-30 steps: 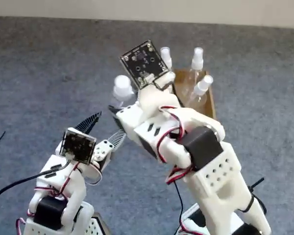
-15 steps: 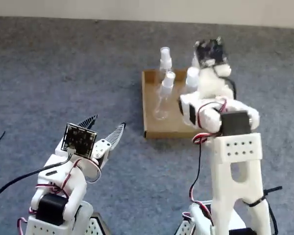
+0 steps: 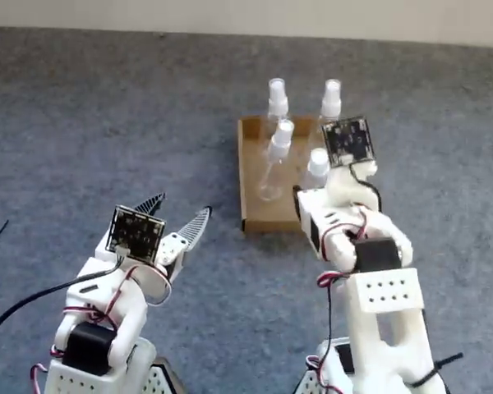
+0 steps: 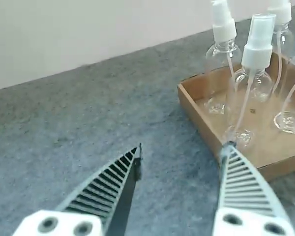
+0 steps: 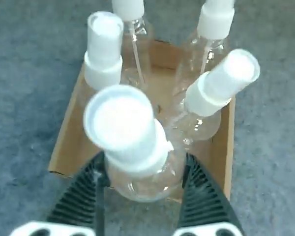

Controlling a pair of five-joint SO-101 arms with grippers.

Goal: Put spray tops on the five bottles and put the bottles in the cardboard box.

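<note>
Your right gripper [image 5: 145, 164] pinches a capped bottle [image 5: 125, 123] at the cardboard box [image 5: 64, 142].
Your left gripper [image 4: 183, 146] sits spread wide above the carpet [image 4: 64, 123].

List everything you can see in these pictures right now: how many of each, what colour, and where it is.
Bottles in box: four, clear with white spray tops, inside the cardboard box.
Held bottle: one, clear with a white spray top, at the box's near edge; unclear whether it is set down.
Cardboard box: one, brown, on the carpet in front of the right arm.
Carpet: one, grey, covering the table.
Left gripper: one, black fingers, open over bare carpet, apart from the box.
Right gripper: one, black fingers, closed around the held bottle.
</note>
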